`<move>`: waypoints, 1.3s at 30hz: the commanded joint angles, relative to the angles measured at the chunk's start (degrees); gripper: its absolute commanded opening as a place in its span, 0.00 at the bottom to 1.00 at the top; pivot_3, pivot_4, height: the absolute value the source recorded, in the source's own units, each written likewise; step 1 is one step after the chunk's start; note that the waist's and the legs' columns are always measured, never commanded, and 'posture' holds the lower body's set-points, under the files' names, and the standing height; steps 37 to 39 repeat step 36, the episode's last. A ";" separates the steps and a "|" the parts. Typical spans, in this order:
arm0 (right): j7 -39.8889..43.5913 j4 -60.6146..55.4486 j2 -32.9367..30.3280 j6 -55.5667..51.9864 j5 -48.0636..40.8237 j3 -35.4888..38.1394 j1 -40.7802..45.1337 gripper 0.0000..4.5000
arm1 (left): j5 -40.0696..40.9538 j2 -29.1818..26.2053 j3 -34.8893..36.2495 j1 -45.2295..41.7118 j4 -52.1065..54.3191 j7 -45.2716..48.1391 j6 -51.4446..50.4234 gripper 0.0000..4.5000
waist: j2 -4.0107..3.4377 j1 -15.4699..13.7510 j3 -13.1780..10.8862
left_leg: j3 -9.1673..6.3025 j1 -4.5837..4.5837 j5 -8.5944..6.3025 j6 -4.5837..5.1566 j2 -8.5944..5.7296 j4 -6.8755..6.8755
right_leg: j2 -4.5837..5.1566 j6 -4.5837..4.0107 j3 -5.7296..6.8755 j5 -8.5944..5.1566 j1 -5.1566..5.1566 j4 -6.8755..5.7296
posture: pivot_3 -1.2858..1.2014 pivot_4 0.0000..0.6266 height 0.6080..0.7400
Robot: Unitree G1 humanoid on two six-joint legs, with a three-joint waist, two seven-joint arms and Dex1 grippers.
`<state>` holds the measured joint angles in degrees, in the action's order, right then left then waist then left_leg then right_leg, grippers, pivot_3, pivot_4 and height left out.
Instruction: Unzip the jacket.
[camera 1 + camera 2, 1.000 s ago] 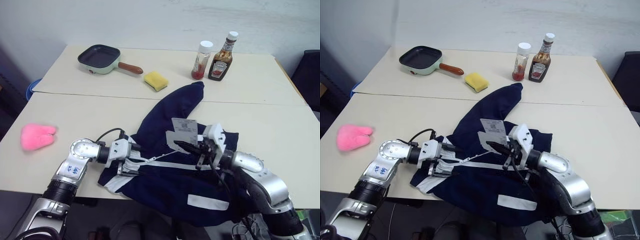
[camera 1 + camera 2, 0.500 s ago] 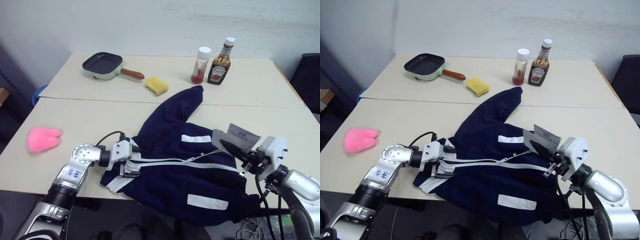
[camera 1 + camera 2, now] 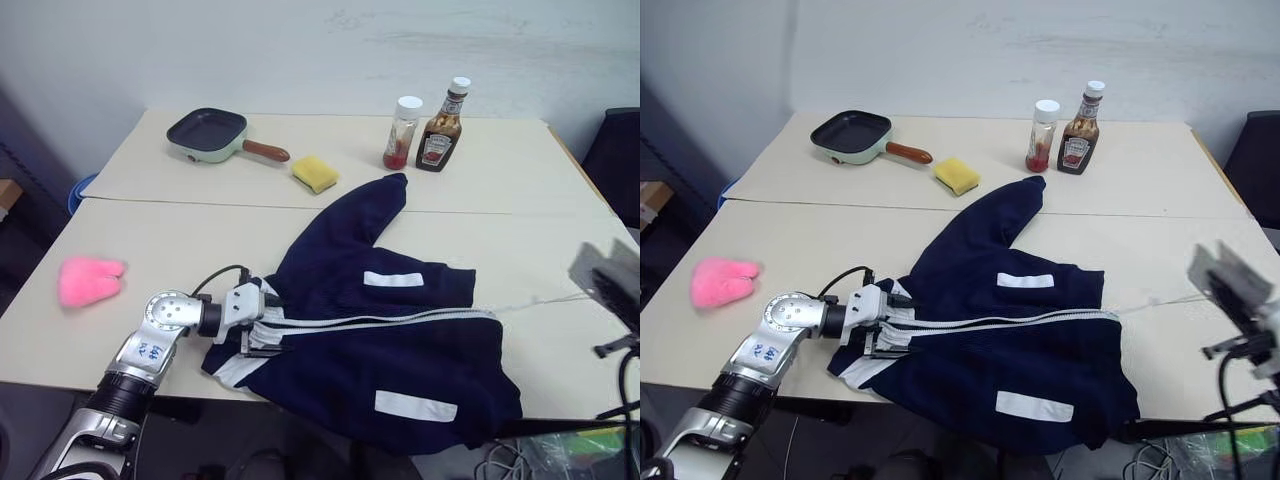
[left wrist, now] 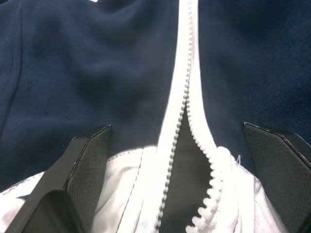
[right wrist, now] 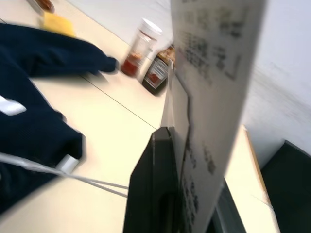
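The navy jacket (image 3: 380,350) lies spread on the near table, one sleeve reaching toward the bottles. Its white zipper (image 3: 380,321) runs across the front. My left gripper (image 3: 256,328) is open, its fingers (image 4: 82,170) straddling the white collar end, where the zipper teeth (image 4: 182,116) are parted. My right gripper (image 3: 1238,300) is at the table's right edge, shut on a white paper tag (image 5: 214,97). A thin white string (image 3: 1155,300) stretches from the tag back to the jacket's right end.
On the far table are a green frying pan (image 3: 207,131), a yellow sponge (image 3: 314,172), a sauce jar (image 3: 401,133) and a ketchup bottle (image 3: 442,127). A pink soft thing (image 3: 88,281) lies at the near left. A dark chair (image 3: 615,155) stands at the right.
My right gripper swung from over the jacket's middle out to the right edge, carrying the paper tag, and the string drew taut. The zipper line straightened. The left gripper stayed at the collar.
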<state>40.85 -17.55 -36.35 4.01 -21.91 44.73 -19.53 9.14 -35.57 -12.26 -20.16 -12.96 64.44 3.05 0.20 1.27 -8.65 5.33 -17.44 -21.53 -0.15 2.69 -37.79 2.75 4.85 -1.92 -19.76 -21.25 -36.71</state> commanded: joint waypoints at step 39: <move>36.04 5.05 -3.92 12.67 -7.83 -12.77 -1.92 0.99 | 14.65 -11.92 29.85 32.22 23.15 3.18 -1.81 1.00 | 0.62 0.17 -0.96 | -0.05 -0.95 0.24 -0.54 0.10 0.69 | 0.04 -0.15 0.22 -0.08 -1.31 0.63 | 0.52 0.24 1.00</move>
